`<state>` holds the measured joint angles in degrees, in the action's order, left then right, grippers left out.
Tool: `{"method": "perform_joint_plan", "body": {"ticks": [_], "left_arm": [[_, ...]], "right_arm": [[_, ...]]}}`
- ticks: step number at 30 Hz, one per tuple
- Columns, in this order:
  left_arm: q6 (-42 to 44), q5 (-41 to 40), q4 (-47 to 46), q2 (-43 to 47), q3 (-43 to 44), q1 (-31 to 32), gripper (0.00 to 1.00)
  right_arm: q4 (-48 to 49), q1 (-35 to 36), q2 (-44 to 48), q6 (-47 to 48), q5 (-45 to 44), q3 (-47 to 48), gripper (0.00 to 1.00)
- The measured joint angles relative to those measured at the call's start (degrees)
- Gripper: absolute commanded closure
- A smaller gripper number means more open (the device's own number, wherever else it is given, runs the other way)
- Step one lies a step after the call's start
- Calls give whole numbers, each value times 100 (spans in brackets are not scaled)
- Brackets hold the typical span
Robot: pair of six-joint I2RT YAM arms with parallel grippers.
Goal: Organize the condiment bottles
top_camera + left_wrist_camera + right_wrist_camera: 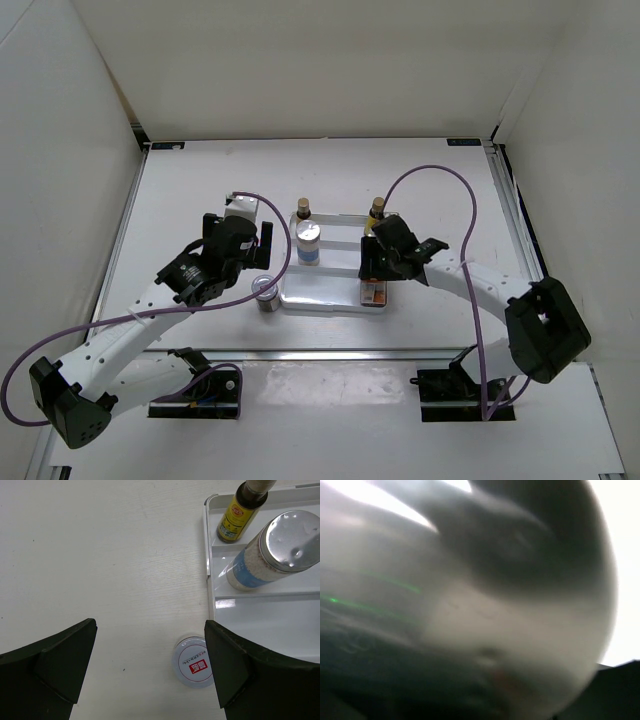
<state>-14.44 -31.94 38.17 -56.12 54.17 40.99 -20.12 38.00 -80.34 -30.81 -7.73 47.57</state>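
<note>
The white stepped tray point(330, 292) holds an amber bottle point(303, 211) at its back left, a second amber bottle point(377, 211) at its back right, and a white blue-labelled bottle point(309, 241) in the middle row. A short silver-lidded bottle point(265, 293) stands on the table just left of the tray. My left gripper point(264, 248) hangs open above it, and its red-marked lid point(194, 661) lies beside the right finger point(235, 665). My right gripper point(374, 268) is right over a short red-white bottle point(374, 292) at the tray's front right. The right wrist view is a close blur. The second blue-labelled bottle is hidden.
The tray's front left step point(270, 625) is bare. White walls close in the table at the left point(60, 200), back and right. A purple cable point(440, 172) loops above the right arm. A metal rail point(330, 352) crosses near the arm bases.
</note>
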Motion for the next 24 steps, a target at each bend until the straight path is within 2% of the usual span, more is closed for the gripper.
{"method": "perform_joint_plan", "body": {"ticks": [10, 12, 13, 14, 19, 24], "left_arm": [[0, 0, 0, 0, 0, 0, 0], [0, 0, 0, 0, 0, 0, 0], [0, -2, 0, 0, 0, 0, 0], [0, 0, 0, 0, 0, 0, 0], [0, 0, 0, 0, 0, 0, 0], [0, 0, 0, 0, 0, 0, 0]], "right_arm": [[-328, 481, 595, -61, -894, 0, 72], [-385, 557, 734, -94, -1062, -2, 84], [-393, 601, 811, -125, -1172, -7, 94], [-393, 621, 850, -151, -1224, -15, 98], [-369, 955, 1143, -457, -1742, -245, 100], [-369, 1587, 1165, -804, -2437, -470, 100]]}}
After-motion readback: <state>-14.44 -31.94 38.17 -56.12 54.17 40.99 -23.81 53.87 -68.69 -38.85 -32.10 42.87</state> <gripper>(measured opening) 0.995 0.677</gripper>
